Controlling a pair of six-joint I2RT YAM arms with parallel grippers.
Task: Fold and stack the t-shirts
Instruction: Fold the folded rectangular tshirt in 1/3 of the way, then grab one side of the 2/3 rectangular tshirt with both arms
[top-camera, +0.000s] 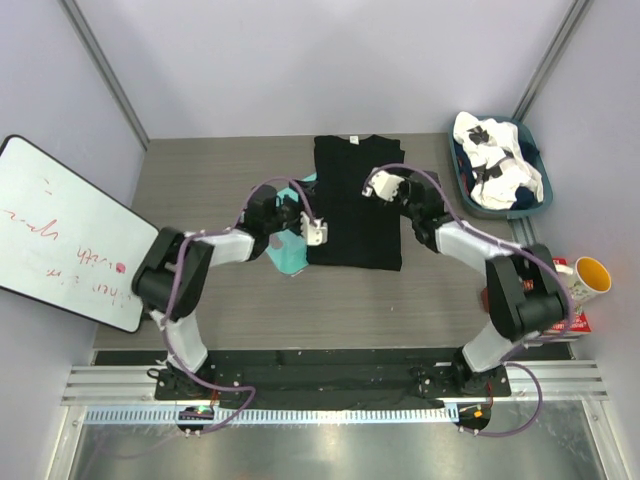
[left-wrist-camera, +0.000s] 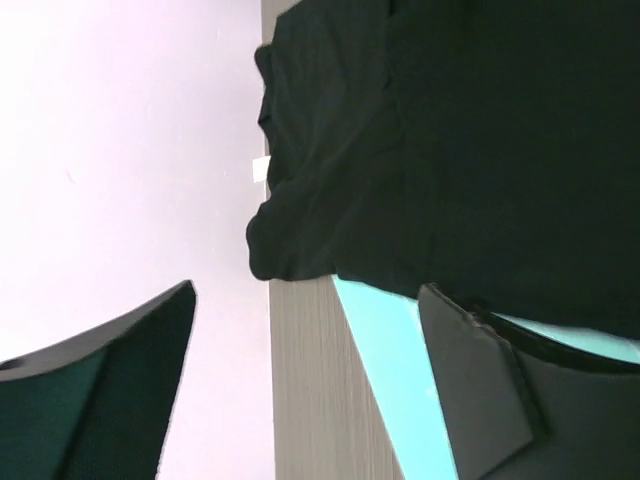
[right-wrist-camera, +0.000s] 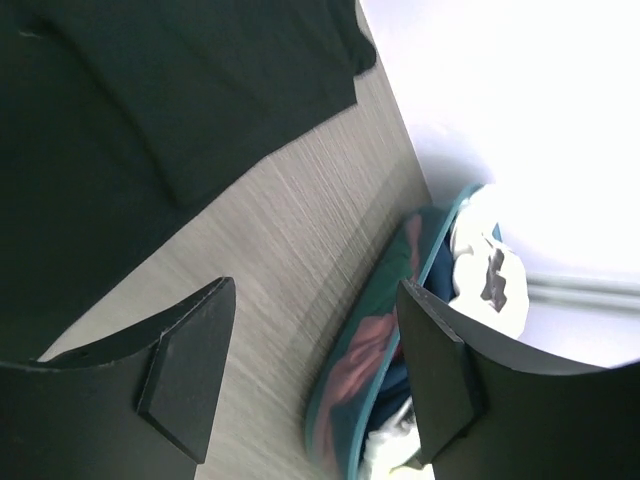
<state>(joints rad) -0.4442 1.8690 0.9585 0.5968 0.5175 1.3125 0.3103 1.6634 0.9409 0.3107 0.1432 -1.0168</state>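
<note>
T-shirts sit in two places in the overhead view. The black t-shirt (top-camera: 355, 205) lies flat on the grey wood-grain surface (top-camera: 200, 180), in the middle toward the far wall, with its collar at the far edge. The white t-shirt (top-camera: 495, 165), marked with black patches, is bunched up in a teal bin (top-camera: 535, 160) at the far right corner. A teal board (top-camera: 288, 258) shows from under the black t-shirt's left edge. The left hand (top-camera: 314, 232) is at that left edge, over the board. The right hand (top-camera: 383, 184) is over the shirt's upper right part, near a sleeve. A whiteboard (top-camera: 60, 230) with red writing leans at the left, and a cup (top-camera: 590, 275) with a yellow inside stands at the right edge.

The left wrist view shows the left hand spread wide, its dark fingers (left-wrist-camera: 130, 380) far apart with nothing between them. In the gap are the pale wall, a strip of the surface and the teal board. The black t-shirt fills the upper right, a rumpled fold of it overhanging the board's edge.

The right wrist view shows the right hand also standing wide, its fingers (right-wrist-camera: 185, 370) apart and holding nothing. Bare surface lies between them. The black t-shirt covers the upper left, flat, with one straight folded edge. The bin is at the lower right, with the white t-shirt and one of its black patches showing above the rim. A blurred pinkish shape also sits in the bin, and I cannot tell what it is.
</note>
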